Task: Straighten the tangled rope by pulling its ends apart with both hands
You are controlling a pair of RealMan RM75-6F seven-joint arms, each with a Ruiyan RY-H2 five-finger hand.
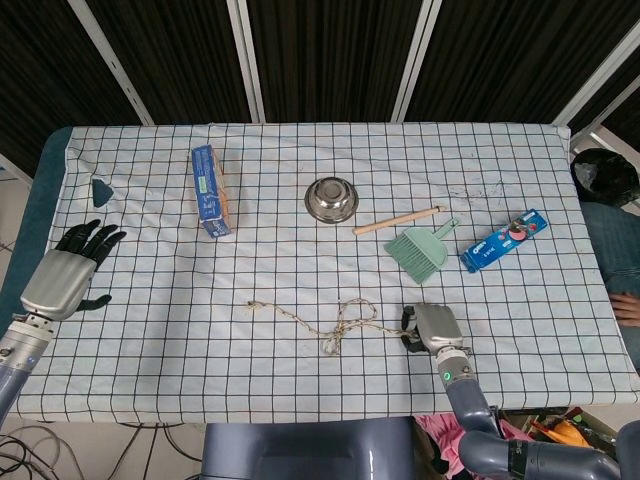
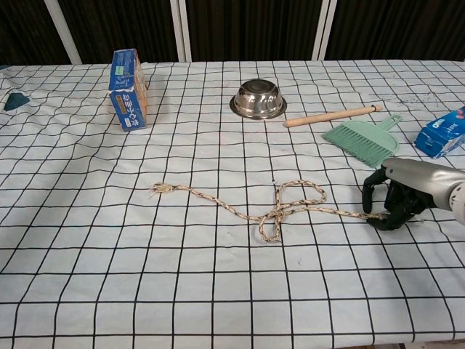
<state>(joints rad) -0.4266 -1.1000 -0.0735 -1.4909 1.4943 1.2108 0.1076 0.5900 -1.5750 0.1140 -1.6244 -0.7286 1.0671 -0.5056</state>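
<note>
Beige rope [image 2: 276,211] lies knotted at near centre of the tabletop [image 1: 300,380], its right end in the curled right hand [image 2: 396,200]; with the left hand [image 1: 72,268] open far left, pulling may simply drag it

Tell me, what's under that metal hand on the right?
The rope's right end runs under the right hand's curled fingers, on the checkered tablecloth. The rope's very tip and the grip are hidden by the hand.
</note>
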